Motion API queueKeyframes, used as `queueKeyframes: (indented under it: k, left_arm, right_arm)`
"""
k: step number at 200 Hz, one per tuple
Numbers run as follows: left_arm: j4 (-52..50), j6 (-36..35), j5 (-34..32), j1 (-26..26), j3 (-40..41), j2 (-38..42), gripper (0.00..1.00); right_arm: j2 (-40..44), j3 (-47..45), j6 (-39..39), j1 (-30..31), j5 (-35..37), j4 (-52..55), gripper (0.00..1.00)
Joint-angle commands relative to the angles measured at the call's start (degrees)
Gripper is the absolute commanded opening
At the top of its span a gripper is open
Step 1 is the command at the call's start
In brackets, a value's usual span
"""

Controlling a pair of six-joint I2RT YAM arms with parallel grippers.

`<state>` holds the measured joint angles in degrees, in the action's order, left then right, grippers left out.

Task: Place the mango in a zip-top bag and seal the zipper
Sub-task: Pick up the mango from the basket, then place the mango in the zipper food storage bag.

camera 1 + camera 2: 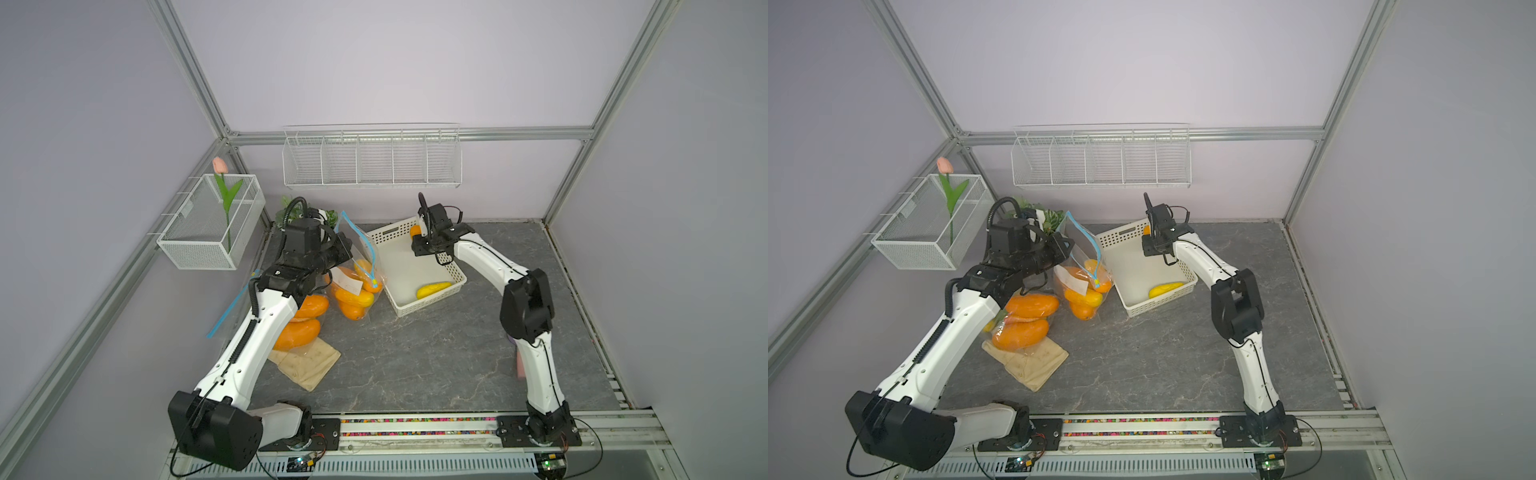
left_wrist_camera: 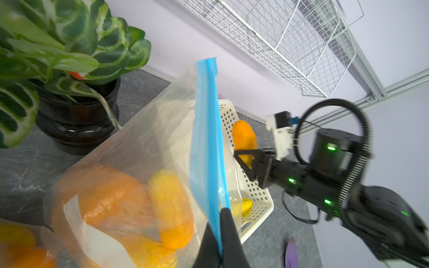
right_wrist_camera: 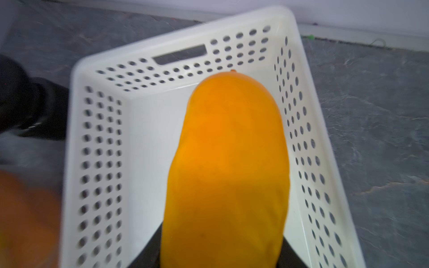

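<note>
Left gripper (image 2: 220, 222) was pinched shut on the blue zipper strip (image 2: 206, 139) of the zip-top bag (image 2: 139, 143). The bag stood on the table (image 1: 415, 365) below the pinch, with several mangoes (image 2: 171, 204) already inside. Right gripper (image 3: 220, 255) had its jaws closed on the orange mango (image 3: 227, 162), lifted above the white basket (image 3: 97, 139). Most of the fruit stuck out past the fingertips. I couldn't tell how firm the grip was.

Risks, my read:
- The grip sat near one end of the mango, leaving a long overhang. A fast lift or wrist turn could swing it or slide it out.
- The basket wall was close ahead of the tips, so a low exit could clip the rim and drag the basket.
- The zipper lips lay nearly together above the left jaws, and I couldn't tell whether one lip or both sat in the pinch. The mouth looked narrow for the fruit, so pushing in could fold a lip, yank the strip free or topple the bag.
- The bag was already crowded, so the zipper might not close.

Views:
- The left wrist view showed the pinch and the narrow mouth. In both top views the arm hid that pinch.
- The right wrist view showed the mango between the fingers. In a top view only a sliver of orange (image 1: 414, 231) peeked past the gripper.
- The right wrist view missed the yellow mango (image 1: 433, 289), which lay behind the jaws at the basket's other end.
</note>
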<state>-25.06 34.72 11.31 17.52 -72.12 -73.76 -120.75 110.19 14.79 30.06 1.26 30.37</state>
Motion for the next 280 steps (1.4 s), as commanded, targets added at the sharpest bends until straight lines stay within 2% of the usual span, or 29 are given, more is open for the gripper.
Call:
queueKeyframes:
  k: [1,27,69,122,141,190,220,248,280]
  left_arm:
    - [2.88,1.38,2.24,0.07,-1.09,-1.25,0.0]
    - [3.32,1.67,2.97,0.12,-2.18,-2.27,0.0]
    - [1.79,0.22,2.3,0.14,-3.5,-4.57,0.0]
    - [2.43,1.35,2.81,0.06,-2.26,-4.83,0.0]
    - [2.82,1.82,2.75,0.11,-1.54,-4.56,0.0]
    - [2.9,2.02,2.87,0.08,-1.1,-3.36,0.0]
    - [3.19,2.24,3.8,0.08,-0.61,-2.45,0.0]
    - [3.74,1.96,4.1,0.13,0.95,-0.31,0.0]
    - [3.28,0.32,4.78,0.1,1.9,1.56,0.0]
  right_arm:
    - [9.71,-8.31,-1.89,0.22,-9.27,-9.39,0.26]
    - [18.68,-16.86,-2.83,0.58,-17.2,-14.31,0.23]
    - [29.51,-25.23,-7.06,2.67,-23.68,-17.81,0.21]
    - [30.38,-26.48,-8.62,4.0,-32.41,-16.69,0.21]
    - [28.95,-24.46,-10.54,4.82,-34.37,-13.7,0.21]
    - [23.28,-19.07,-12.17,6.4,-33.5,-7.97,0.22]
    - [15.41,-7.8,-12.72,8.98,-30.98,0.92,0.23]
    - [7.14,3.84,-9.46,9.81,-26.68,9.36,0.23]
    - [-0.26,14.58,-8.37,10.97,-25.22,18.79,0.25]
